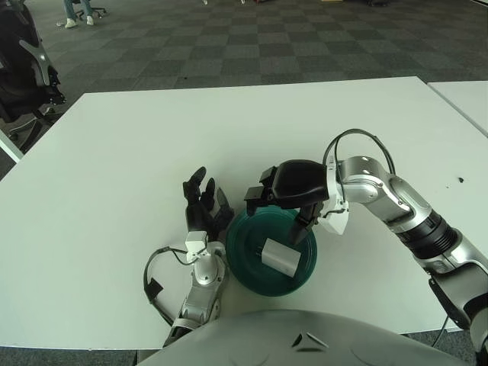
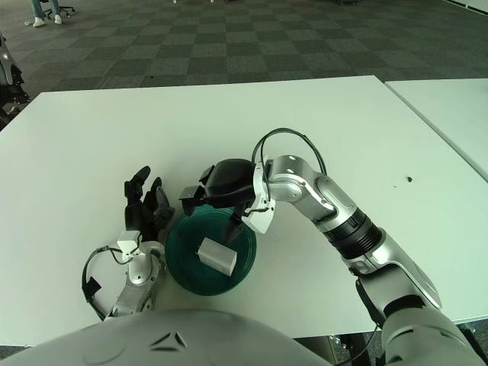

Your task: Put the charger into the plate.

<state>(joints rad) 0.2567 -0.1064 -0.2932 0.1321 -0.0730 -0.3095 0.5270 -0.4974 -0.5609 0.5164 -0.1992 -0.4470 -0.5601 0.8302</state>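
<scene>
White table point(image 1: 114, 152): bears all items. Right hand point(image 1: 286, 191): above the far rim of the plate, fingers loosely spread, holding nothing. Left hand point(image 1: 202, 210): just left of the plate, fingers extended, empty. Green plate point(image 1: 244, 263): holds the charger. White charger point(image 1: 279, 256): lying inside the plate, right of centre.

One charger point(image 1: 279, 256), one plate point(image 1: 245, 258).
</scene>
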